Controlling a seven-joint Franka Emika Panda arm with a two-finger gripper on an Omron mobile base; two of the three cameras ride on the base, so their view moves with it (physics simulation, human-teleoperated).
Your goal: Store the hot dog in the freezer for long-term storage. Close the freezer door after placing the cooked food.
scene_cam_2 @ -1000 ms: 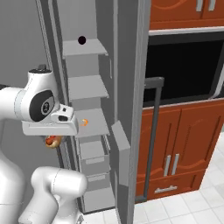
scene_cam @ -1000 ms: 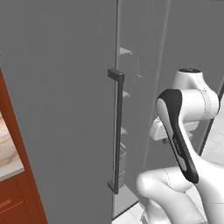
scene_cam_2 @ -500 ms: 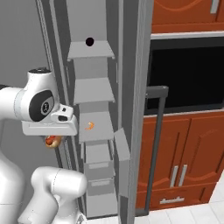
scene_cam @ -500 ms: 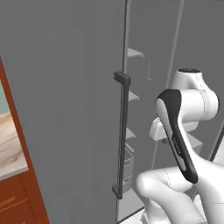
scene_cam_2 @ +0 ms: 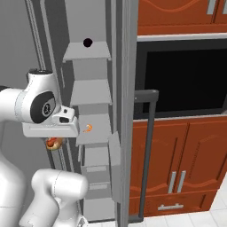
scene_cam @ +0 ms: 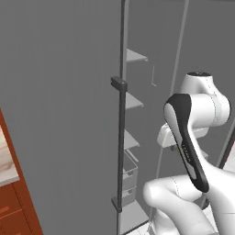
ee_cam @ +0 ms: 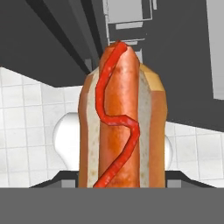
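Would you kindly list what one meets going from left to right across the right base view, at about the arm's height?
Arm → hot dog → freezer shelves → door edge → dark handle → oven

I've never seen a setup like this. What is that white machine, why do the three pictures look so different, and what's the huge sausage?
It is a computer-rendered kitchen. The white machine is a robot arm on a driving base. Two cameras ride behind it, left and right; the third sits on its hand, so things there look huge. The gripper is shut on the hot dog, seen small under the hand in the right view. Ahead stands the freezer, its white shelves showing, with the freezer door swung open. A small orange item already lies on one shelf.
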